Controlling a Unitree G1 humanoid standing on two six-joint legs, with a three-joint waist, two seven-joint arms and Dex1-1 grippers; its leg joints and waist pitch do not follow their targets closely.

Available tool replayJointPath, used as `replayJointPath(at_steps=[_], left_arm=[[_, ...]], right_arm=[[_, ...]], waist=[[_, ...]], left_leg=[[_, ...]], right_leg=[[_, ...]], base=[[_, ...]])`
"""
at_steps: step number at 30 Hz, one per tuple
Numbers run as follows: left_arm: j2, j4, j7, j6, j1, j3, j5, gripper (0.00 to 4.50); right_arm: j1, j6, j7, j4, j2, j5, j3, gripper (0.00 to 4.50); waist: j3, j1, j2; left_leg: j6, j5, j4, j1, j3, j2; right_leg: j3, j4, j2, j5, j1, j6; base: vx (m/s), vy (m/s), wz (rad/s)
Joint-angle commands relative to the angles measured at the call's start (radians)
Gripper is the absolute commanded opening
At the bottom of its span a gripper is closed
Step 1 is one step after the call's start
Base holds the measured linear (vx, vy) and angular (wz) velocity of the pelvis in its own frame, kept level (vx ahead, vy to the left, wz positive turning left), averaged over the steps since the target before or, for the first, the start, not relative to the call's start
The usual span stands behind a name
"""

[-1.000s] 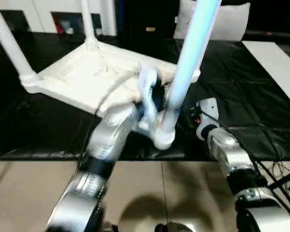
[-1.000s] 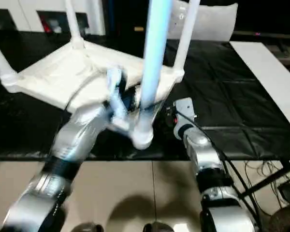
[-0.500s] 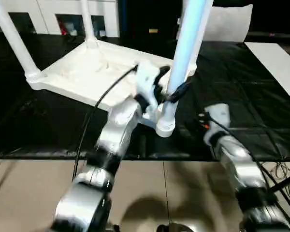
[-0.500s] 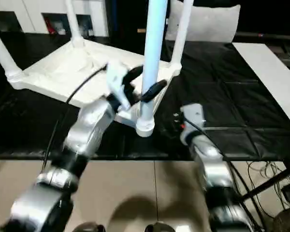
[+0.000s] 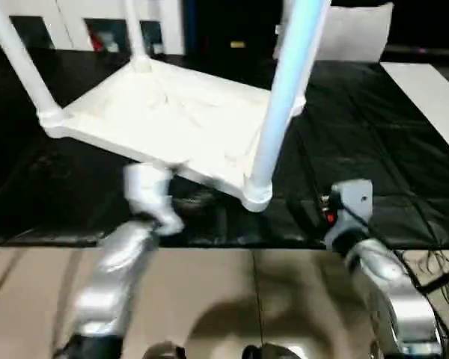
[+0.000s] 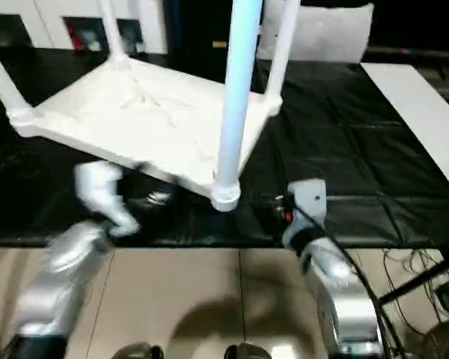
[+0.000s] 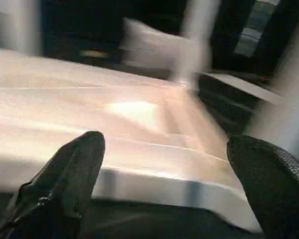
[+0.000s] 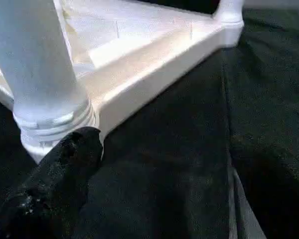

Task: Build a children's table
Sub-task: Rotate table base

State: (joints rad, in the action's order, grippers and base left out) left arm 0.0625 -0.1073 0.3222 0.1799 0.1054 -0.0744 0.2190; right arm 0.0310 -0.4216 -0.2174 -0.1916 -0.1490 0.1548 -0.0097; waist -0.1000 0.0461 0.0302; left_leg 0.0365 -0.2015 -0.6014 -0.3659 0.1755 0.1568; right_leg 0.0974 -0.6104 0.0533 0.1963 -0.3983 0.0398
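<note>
Four legs stand up from the children's table (image 5: 172, 123), which lies upside down on the black-covered table (image 5: 374, 149) so that its ribbed underside faces us and the corner sockets are open to the tubes. We judge that this is why it lies this way: the legs can be pushed down into the sockets from above, and the flat top gives a steady base. The nearest leg (image 5: 284, 90) sits in the corner socket (image 5: 257, 196) closest to us, at the near edge of the black cover.

Our left gripper (image 7: 164, 194) hangs low in front of that near edge with its fingers (image 7: 65, 174) spread wide and empty; from the wrist we look along them at the rim of the white top, which they do not touch. Our right gripper (image 8: 154, 199) sits just beside the near corner, also with nothing between its fingers. One black finger (image 8: 65, 169) lies close under the socket, and we cannot tell whether it touches it. From how things lie, all four legs look seated, so we judge the build nearly or fully done and both arms clear of the piece.

As for the surface, the black cover is creased and a little glossy, and it ends in a straight edge with pale floor (image 5: 232, 299) below. At the far side we see a white cushion-like object (image 5: 352, 34) and pale cabinets (image 5: 75, 22), with a white strip (image 5: 434, 97) along the right of the cover.
</note>
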Motion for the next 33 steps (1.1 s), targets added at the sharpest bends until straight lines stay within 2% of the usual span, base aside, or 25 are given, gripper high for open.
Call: replayJointPath(at_steps=[1,2,3,6,9,11,13,14,15,17,18,19,20,21,22,24,25,26,27,28,29,30,31,32,33], left_arm=[[0.009,-0.034,-0.059,0.028,-0.032,-0.002,-0.05,4.44],[0.017,-0.049,-0.072,0.043,-0.049,0.007,-0.065,4.44],[0.02,-0.063,-0.075,0.042,-0.065,0.015,-0.069,4.44],[0.025,-0.102,-0.078,0.068,-0.085,0.032,-0.082,4.44],[0.026,-0.116,-0.084,0.078,-0.078,0.043,-0.094,4.44],[0.024,-0.121,-0.09,0.08,-0.076,0.048,-0.093,4.44],[0.026,-0.129,-0.092,0.087,-0.077,0.056,-0.093,4.44],[0.027,-0.131,-0.092,0.089,-0.077,0.058,-0.093,4.44],[0.03,-0.133,-0.089,0.098,-0.073,0.067,-0.097,4.44],[0.03,-0.13,-0.086,0.1,-0.067,0.07,-0.1,4.44],[0.031,-0.127,-0.088,0.105,-0.063,0.07,-0.102,4.44],[0.032,-0.126,-0.089,0.109,-0.062,0.071,-0.104,4.44],[0.032,-0.123,-0.087,0.109,-0.058,0.071,-0.102,4.44],[0.033,-0.121,-0.086,0.111,-0.054,0.074,-0.098,4.44],[0.035,-0.12,-0.084,0.11,-0.052,0.075,-0.097,4.44],[0.037,-0.121,-0.085,0.113,-0.05,0.078,-0.094,4.44],[0.037,-0.121,-0.085,0.114,-0.05,0.078,-0.094,4.44],[0.04,-0.12,-0.082,0.115,-0.051,0.082,-0.093,4.44],[0.043,-0.12,-0.077,0.116,-0.053,0.087,-0.093,4.44],[0.043,-0.12,-0.076,0.117,-0.054,0.089,-0.094,4.44],[0.044,-0.119,-0.075,0.118,-0.054,0.089,-0.094,4.44],[0.044,-0.118,-0.075,0.121,-0.054,0.089,-0.095,4.44],[0.045,-0.117,-0.075,0.124,-0.054,0.089,-0.096,4.44],[0.046,-0.117,-0.074,0.125,-0.054,0.089,-0.095,4.44],[0.046,-0.116,-0.073,0.126,-0.053,0.089,-0.094,4.44]], right_arm=[[-0.008,0.029,0.018,-0.025,0.002,-0.001,-0.013,4.5],[-0.013,0.04,0.023,-0.031,0.006,-0.001,-0.02,4.5],[-0.015,0.037,0.032,-0.033,0.009,-0.002,-0.03,4.5],[-0.006,0.019,0.007,-0.032,-0.013,0.009,-0.026,4.5],[-0.001,0.001,-0.02,-0.04,-0.021,0.024,-0.021,4.5],[-0.001,0.01,-0.024,-0.039,-0.023,0.021,-0.02,4.5],[0.002,0.016,-0.02,-0.034,-0.021,0.023,-0.021,4.5],[0.003,0.017,-0.02,-0.033,-0.021,0.023,-0.021,4.5],[0.005,0.019,-0.017,-0.031,-0.019,0.023,-0.02,4.5],[0.003,0.02,-0.019,-0.03,-0.019,0.021,-0.016,4.5],[0.001,0.02,-0.019,-0.031,-0.018,0.019,-0.013,4.5],[0.0,0.02,-0.02,-0.032,-0.017,0.017,-0.012,4.5],[-0.003,0.021,-0.02,-0.032,-0.016,0.015,-0.009,4.5],[-0.005,0.021,-0.02,-0.032,-0.015,0.01,-0.007,4.5],[-0.005,0.021,-0.019,-0.032,-0.015,0.008,-0.007,4.5],[-0.004,0.021,-0.018,-0.032,-0.015,0.006,-0.007,4.5],[-0.004,0.021,-0.018,-0.032,-0.015,0.006,-0.007,4.5],[-0.003,0.022,-0.018,-0.031,-0.02,0.001,-0.005,4.5],[-0.003,0.025,-0.019,-0.03,-0.025,-0.004,-0.003,4.5],[-0.003,0.027,-0.02,-0.029,-0.027,-0.005,-0.003,4.5],[-0.004,0.029,-0.019,-0.027,-0.03,-0.009,-0.001,4.5],[-0.005,0.031,-0.018,-0.025,-0.031,-0.011,0.0,4.5],[-0.006,0.031,-0.018,-0.026,-0.032,-0.011,0.0,4.5],[-0.008,0.03,-0.017,-0.027,-0.031,-0.011,0.001,4.5],[-0.009,0.03,-0.017,-0.028,-0.031,-0.011,0.001,4.5]], waist=[[0.042,-0.002,0.011],[0.042,-0.002,0.011],[0.037,-0.006,0.012],[0.019,-0.022,0.009],[0.018,-0.033,0.007],[0.031,-0.028,0.013],[0.044,-0.014,0.017],[0.044,-0.014,0.017],[0.059,-0.007,0.012],[0.073,-0.01,0.004],[0.08,-0.017,0.0],[0.081,-0.022,0.007],[0.081,-0.022,0.007],[0.083,-0.009,0.014],[0.084,0.002,0.021],[0.083,0.012,0.019],[0.086,0.012,0.002],[0.088,-0.004,-0.007],[0.082,-0.056,-0.025],[0.103,-0.063,-0.021],[0.08,-0.048,-0.008],[0.077,-0.053,0.016],[0.074,-0.042,0.065],[0.044,-0.017,0.081],[0.065,0.009,0.072]], left_leg=[[-0.021,-0.369,0.085,0.026,-0.039,0.077],[-0.021,-0.369,0.085,0.026,-0.039,0.077],[-0.008,-0.447,0.091,0.041,-0.043,0.075],[0.001,-0.623,0.092,0.098,-0.047,0.076],[0.012,-0.667,0.114,0.1,-0.057,0.089],[-0.004,-0.559,0.109,0.08,-0.042,0.074],[-0.067,-0.313,0.099,0.047,-0.022,0.06],[-0.067,-0.313,0.099,0.047,-0.022,0.06],[-0.103,-0.178,0.093,0.054,-0.017,0.058],[-0.156,-0.063,0.089,0.079,-0.024,0.061],[-0.224,0.044,0.08,0.09,-0.037,0.058],[-0.298,0.106,0.067,0.108,-0.042,0.054],[-0.298,0.106,0.067,0.108,-0.042,0.054],[-0.352,0.139,0.04,0.067,-0.024,0.015],[-0.333,0.128,0.019,0.018,-0.019,-0.008],[-0.293,0.12,0.004,-0.01,-0.024,-0.011],[-0.253,0.195,0.013,0.007,-0.044,0.005],[-0.276,0.271,0.022,0.058,-0.067,0.021],[-0.427,0.415,0.036,0.239,-0.188,0.142],[-0.517,0.492,0.03,0.294,-0.229,0.186],[-0.538,0.547,0.032,0.25,-0.182,0.186],[-0.461,0.423,0.031,0.188,-0.095,0.091],[-0.353,0.129,0.004,0.119,-0.019,-0.045],[-0.292,-0.073,-0.04,0.06,-0.018,-0.076],[-0.189,-0.126,-0.124,0.013,-0.067,-0.054]], right_leg=[[-0.069,0.123,0.108,0.607,0.038,0.032],[-0.069,0.123,0.108,0.607,0.038,0.032],[-0.061,0.133,0.1,0.68,0.042,0.002],[-0.024,0.165,0.079,0.73,0.038,0.0],[-0.022,0.151,0.085,0.629,0.067,0.027],[-0.043,0.151,0.104,0.603,0.095,0.065],[-0.061,0.141,0.106,0.508,0.132,0.132],[-0.061,0.141,0.106,0.508,0.132,0.132],[-0.056,0.12,0.091,0.359,0.139,0.175],[-0.042,0.082,0.073,0.157,0.131,0.22],[-0.035,0.053,0.062,0.016,0.123,0.237],[-0.036,0.036,0.06,-0.065,0.106,0.243],[-0.036,0.036,0.06,-0.065,0.106,0.243],[-0.061,0.032,0.072,-0.138,0.149,0.271],[-0.086,0.044,0.08,-0.153,0.194,0.291],[-0.102,0.043,0.083,-0.194,0.223,0.304],[-0.074,0.012,0.045,-0.296,0.209,0.267],[-0.047,-0.016,0.014,-0.304,0.167,0.237],[-0.015,-0.084,0.019,-0.002,-0.039,0.106],[-0.021,-0.112,0.043,0.142,-0.091,0.012],[-0.045,-0.13,0.069,0.121,-0.121,-0.076],[-0.065,-0.066,0.068,-0.045,-0.09,-0.033],[-0.115,0.026,0.06,-0.068,0.012,0.001],[-0.192,0.109,0.112,0.228,0.069,0.043],[-0.255,0.11,0.203,0.422,0.166,0.19]], base=[[0.0,0.0,0.0],[0.0,0.0,0.0],[0.0,0.0,0.0],[0.0,0.0,0.0],[0.051,0.026,-0.04],[0.094,0.023,-0.02],[0.111,0.015,0.0],[0.119,0.008,0.01],[0.119,0.008,0.01],[0.165,0.009,0.04],[0.173,0.009,0.04],[0.168,0.002,0.07],[0.141,-0.007,0.08],[0.141,-0.007,0.08],[0.116,-0.007,0.07],[0.115,0.002,0.09],[0.114,0.006,0.14],[0.186,-0.04,0.15],[0.186,-0.04,0.15],[0.174,-0.061,0.12],[0.068,-0.048,0.07],[0.068,-0.048,0.07],[0.0,0.0,0.0],[0.0,0.0,0.0],[0.0,0.0,0.0]])
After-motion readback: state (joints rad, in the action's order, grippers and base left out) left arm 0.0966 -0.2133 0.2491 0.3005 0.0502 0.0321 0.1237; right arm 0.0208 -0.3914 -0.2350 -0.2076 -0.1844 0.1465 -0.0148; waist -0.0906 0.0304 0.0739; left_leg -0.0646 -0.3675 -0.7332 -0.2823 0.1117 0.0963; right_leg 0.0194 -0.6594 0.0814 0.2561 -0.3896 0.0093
